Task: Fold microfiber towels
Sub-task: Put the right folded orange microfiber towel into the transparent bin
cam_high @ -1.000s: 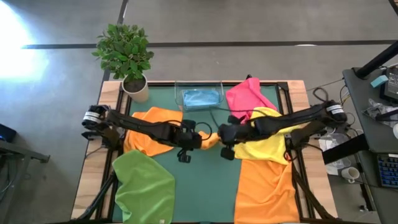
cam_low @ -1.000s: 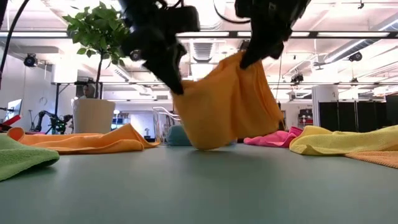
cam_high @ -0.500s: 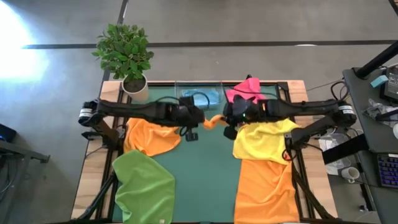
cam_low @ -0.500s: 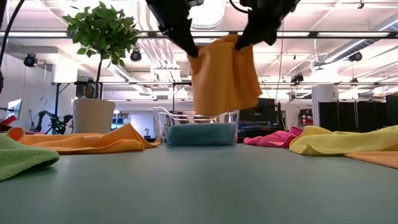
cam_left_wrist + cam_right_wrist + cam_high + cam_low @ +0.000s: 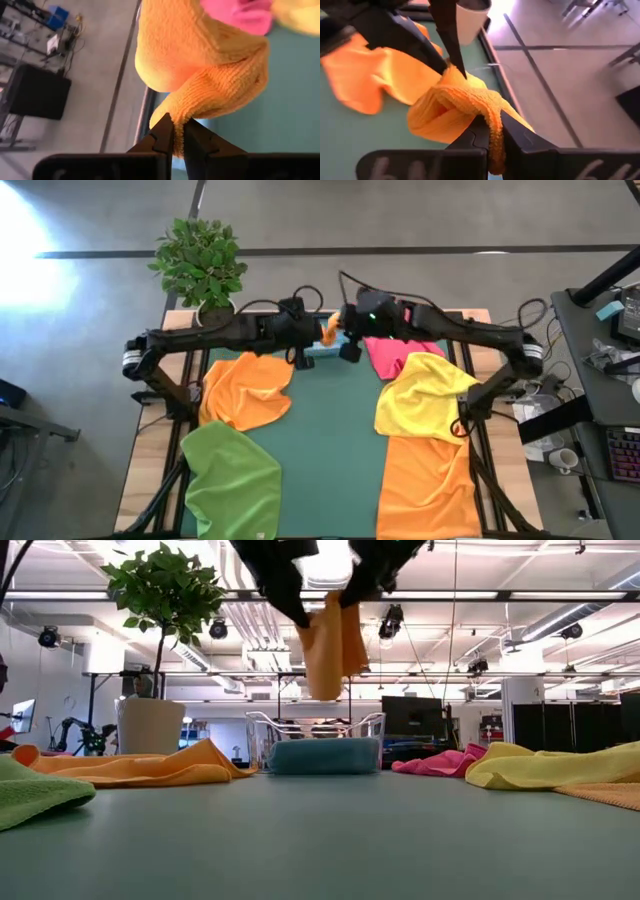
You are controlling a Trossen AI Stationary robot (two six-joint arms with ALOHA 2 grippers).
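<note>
Overhead, no brand, label or readable writing shows anywhere. The left gripper (image 5: 300, 352) and right gripper (image 5: 345, 345) meet at the table's far edge, each pinching the folded orange towel (image 5: 327, 640) between closed fingers, above the clear tray (image 5: 315, 728) holding the light blue towel (image 5: 325, 755). Compared with a second ago, the bundle has risen higher, bunched narrower, and moved from mid-table toward the tray. On the green mat (image 5: 330, 440) lie another orange towel (image 5: 245, 390), green towel (image 5: 232, 480), yellow towel (image 5: 425, 395), pink towel (image 5: 390, 355) and a third orange towel (image 5: 425, 485).
</note>
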